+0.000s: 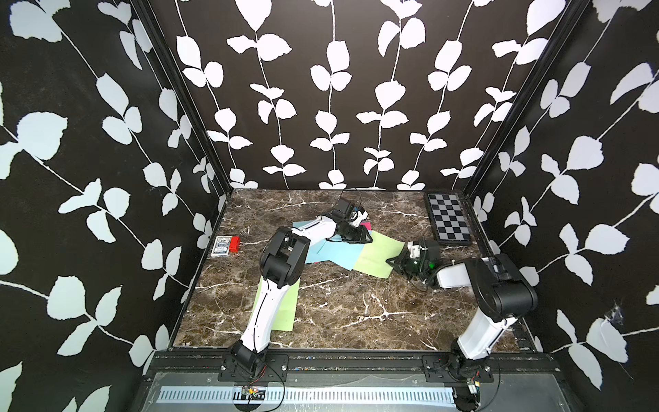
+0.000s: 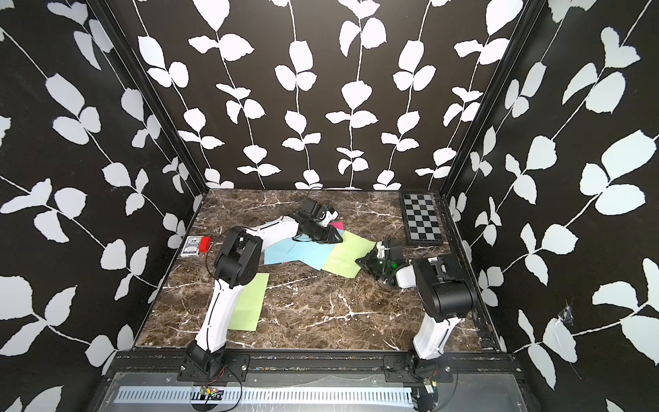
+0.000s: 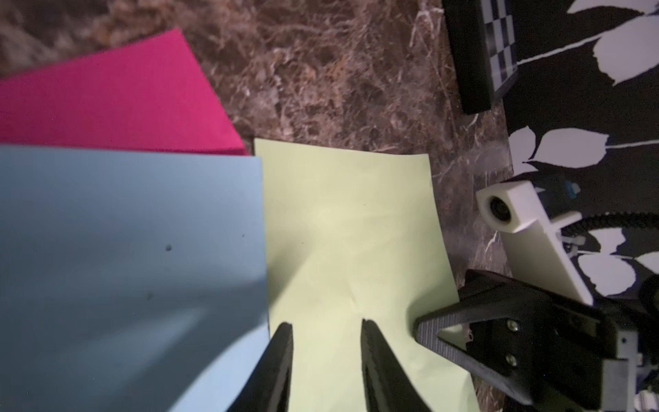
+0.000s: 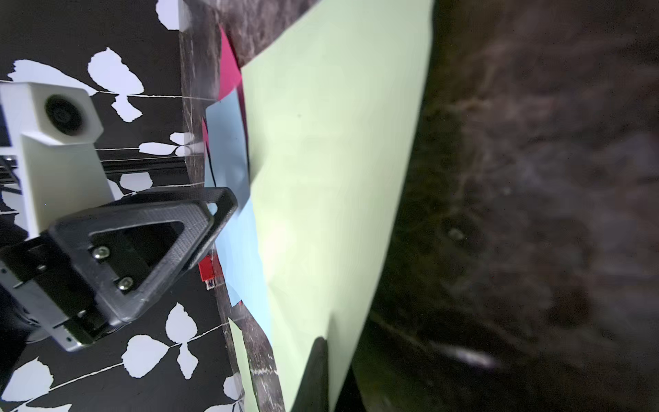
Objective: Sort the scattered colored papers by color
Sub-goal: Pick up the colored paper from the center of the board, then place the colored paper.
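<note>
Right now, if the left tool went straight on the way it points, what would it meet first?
Probably the light green paper, lying just ahead under the left tool, whose jaws stand open over it. The right tool, shut on that sheet's edge, sits off that line. Depth is unclear.

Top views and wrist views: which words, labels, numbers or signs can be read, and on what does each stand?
No text can be read.
On the small card box: a print on its face, too small to read.
On the light green paper, light blue paper and magenta paper: nothing written.
On the checkerboard: squares only, no characters.
</note>
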Available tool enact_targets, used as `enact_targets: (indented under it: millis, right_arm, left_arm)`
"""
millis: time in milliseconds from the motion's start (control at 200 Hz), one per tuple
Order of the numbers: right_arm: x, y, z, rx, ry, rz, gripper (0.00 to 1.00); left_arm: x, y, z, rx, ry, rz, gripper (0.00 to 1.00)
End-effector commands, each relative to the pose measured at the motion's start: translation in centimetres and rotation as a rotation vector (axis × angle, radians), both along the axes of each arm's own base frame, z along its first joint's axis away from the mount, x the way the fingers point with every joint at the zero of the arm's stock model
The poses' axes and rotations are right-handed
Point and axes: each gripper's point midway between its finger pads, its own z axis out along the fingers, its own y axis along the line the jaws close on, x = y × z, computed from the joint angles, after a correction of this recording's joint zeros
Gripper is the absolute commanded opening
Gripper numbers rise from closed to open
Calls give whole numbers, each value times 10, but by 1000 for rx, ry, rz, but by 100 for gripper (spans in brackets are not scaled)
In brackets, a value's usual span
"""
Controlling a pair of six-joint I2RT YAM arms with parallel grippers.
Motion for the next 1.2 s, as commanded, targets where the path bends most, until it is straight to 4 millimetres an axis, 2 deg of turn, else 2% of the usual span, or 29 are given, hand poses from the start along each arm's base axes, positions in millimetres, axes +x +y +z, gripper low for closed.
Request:
enact_targets:
  millis: [0,45,65,105,295,435,570,720,745,955,1075,1135,1195]
  right_arm:
    - [15,7,50,6,-133,38,0]
    - [14,9,57,2,-141,52,0]
    - [15,10,72,3,-178,57,0]
    - [12,13,82,-8,-195,72,0]
    - [-3,35,126,-28,-272,132,0]
    - [-18,73,142,-10,-301,195,0]
    - [-34,124,147,31,-311,271,0]
    - [-51,191,157,117,-326,371,0]
    - [-53,204,149,116,-307,392,0]
    - [-83,297,157,232,-291,525,0]
    - [-99,334,164,295,-278,573,0]
    - [-106,345,166,324,-273,574,0]
    - [-112,351,159,338,-246,555,0]
  left_arm:
    - [10,0,115,-125,-235,-12,41]
    - [8,6,130,-139,-268,-1,43]
    - [7,8,134,-143,-279,3,44]
    - [4,13,147,-156,-304,8,46]
    - [-4,56,191,-147,-461,134,53]
    - [-19,94,227,-152,-611,261,60]
    - [-42,132,255,-144,-740,369,73]
    - [-68,168,267,-95,-814,445,78]
    - [-72,174,269,-87,-825,462,78]
    - [-102,232,280,-41,-920,651,86]
    - [-116,254,281,-17,-955,714,93]
    - [-120,260,279,3,-954,721,95]
    - [-122,263,275,22,-946,720,96]
